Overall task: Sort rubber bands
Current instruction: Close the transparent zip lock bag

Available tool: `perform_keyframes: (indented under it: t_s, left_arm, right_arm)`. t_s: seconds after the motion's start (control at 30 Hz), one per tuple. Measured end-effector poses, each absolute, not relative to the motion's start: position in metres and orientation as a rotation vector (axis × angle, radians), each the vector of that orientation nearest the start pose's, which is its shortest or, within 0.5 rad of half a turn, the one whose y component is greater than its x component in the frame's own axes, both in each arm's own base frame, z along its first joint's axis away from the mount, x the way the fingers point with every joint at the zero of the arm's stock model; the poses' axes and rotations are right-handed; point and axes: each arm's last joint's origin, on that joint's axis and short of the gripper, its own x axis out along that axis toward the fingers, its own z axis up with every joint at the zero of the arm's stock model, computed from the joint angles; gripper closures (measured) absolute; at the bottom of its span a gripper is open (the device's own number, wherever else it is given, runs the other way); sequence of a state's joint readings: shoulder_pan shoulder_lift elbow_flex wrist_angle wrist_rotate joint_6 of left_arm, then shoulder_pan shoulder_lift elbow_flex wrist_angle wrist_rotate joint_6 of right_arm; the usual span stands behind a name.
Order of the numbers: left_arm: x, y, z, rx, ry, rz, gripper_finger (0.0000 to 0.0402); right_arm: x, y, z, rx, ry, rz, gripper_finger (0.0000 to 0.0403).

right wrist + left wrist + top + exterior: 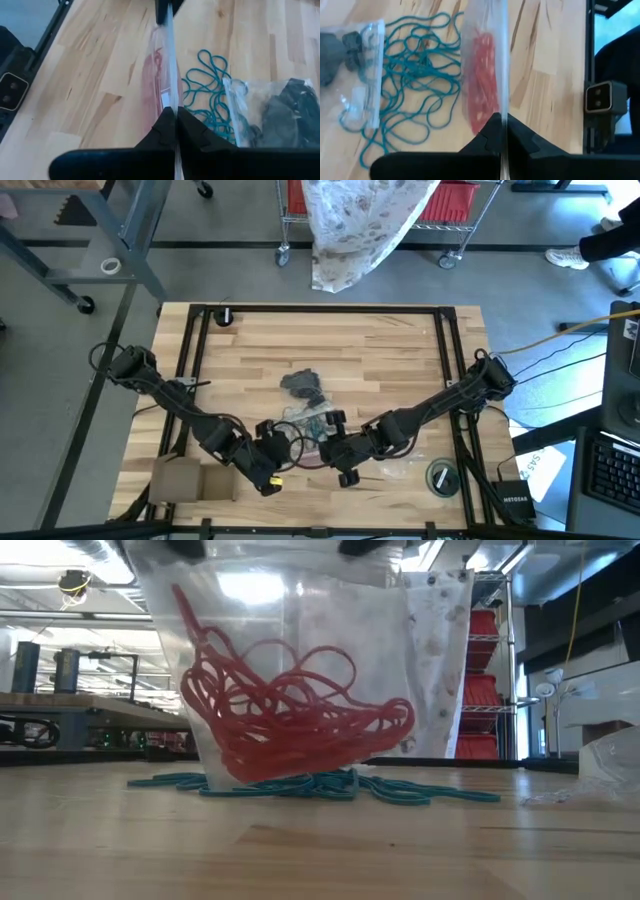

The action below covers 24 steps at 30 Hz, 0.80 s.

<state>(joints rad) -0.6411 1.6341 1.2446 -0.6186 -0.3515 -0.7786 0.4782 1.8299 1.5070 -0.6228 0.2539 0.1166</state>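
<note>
A clear plastic bag filled with red rubber bands is stretched between my two grippers near the table's front middle. My left gripper and my right gripper are each shut on the bag's top edge, one at each end. Loose teal rubber bands lie on the wood just behind and under the bag. Farther back lies a second clear bag with dark rubber bands in it. My left gripper pinches one end of the bag's top edge between its two fingers, slanting down from the table's left. The bag hangs below, red bands in its bottom. My right gripper pinches the other end of the top edge between its two fingers, slanting down from the table's right. The edge runs straight to the left fingers. The bag's bottom hangs above the table.
A cardboard box sits at the near left corner. A round lidded tin and another clear bag lie at the near right. A small black object is at the far left. The black frame rails run along the sides.
</note>
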Motion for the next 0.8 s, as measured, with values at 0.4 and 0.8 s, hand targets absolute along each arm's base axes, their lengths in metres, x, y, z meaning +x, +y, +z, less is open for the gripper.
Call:
perform_keyframes:
  t_s: [0.4,0.8]
  left_arm:
    - [0.259,-0.201,0.242,-0.202,1.036,0.073,0.0401]
    - [0.260,-0.200,0.248,-0.245,0.983,0.100,0.0400]
  right_arm:
    - [0.345,0.170,0.259,-0.263,0.970,0.106,0.0403]
    - [0.321,0.152,0.311,-0.250,0.939,0.007,0.0403]
